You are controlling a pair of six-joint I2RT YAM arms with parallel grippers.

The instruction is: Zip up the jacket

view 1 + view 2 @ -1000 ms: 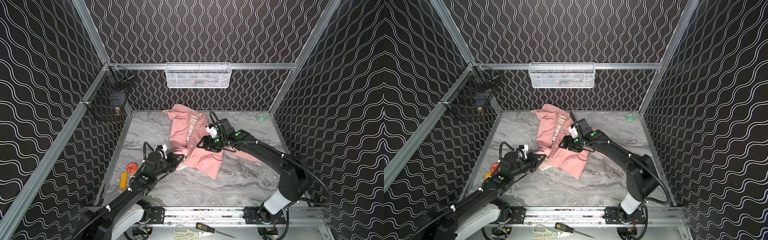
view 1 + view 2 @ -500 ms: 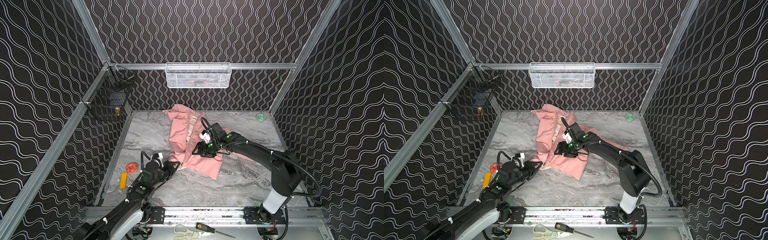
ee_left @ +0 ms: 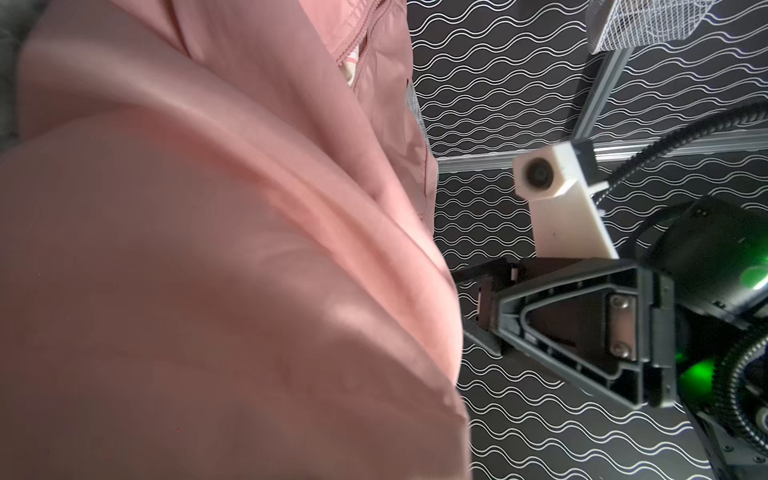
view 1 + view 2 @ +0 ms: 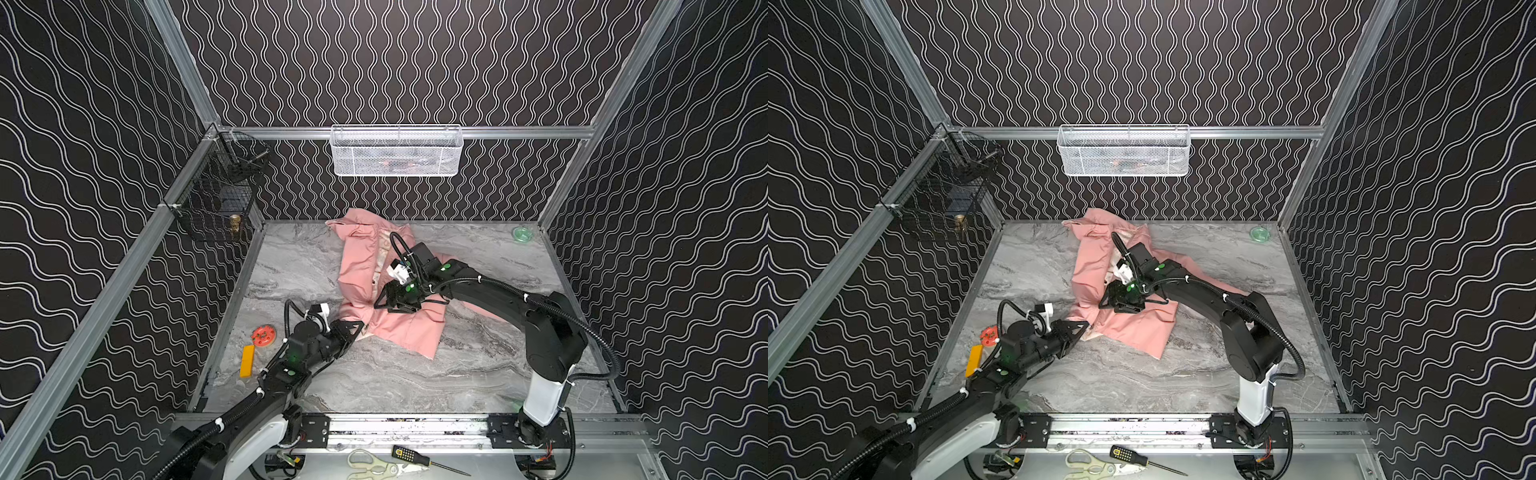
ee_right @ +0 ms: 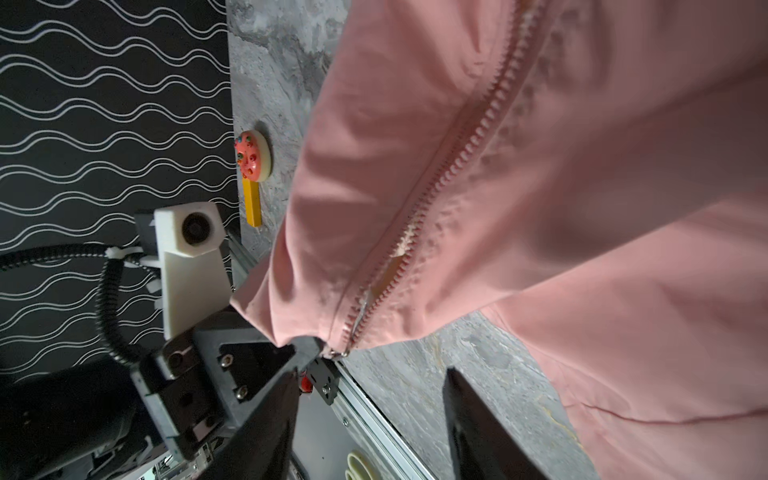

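Note:
The salmon-pink jacket (image 4: 361,270) lies crumpled at the middle back of the marble table in both top views. In the right wrist view its zipper (image 5: 457,153) runs down to the hem, where a small metal piece (image 5: 344,353) shows. My left gripper (image 4: 358,327) is shut on that hem corner, right beside the zipper's lower end. In the left wrist view, pink fabric (image 3: 208,270) hides its jaws. My right gripper (image 5: 370,374) hangs open just above the jacket's lower front (image 4: 1133,328), its two fingers apart with only table between them.
A red disc (image 4: 263,336) and a yellow block (image 4: 247,360) lie by the left wall. A white mesh basket (image 4: 395,151) hangs on the back wall and a black wire basket (image 4: 220,195) on the left. A green lid (image 4: 522,234) sits back right. Scissors (image 4: 374,461) lie on the front rail.
My right gripper has slid left and down over the jacket toward the zipper, its jaws narrowing a little. The left arm has dropped lower, still holding the hem.

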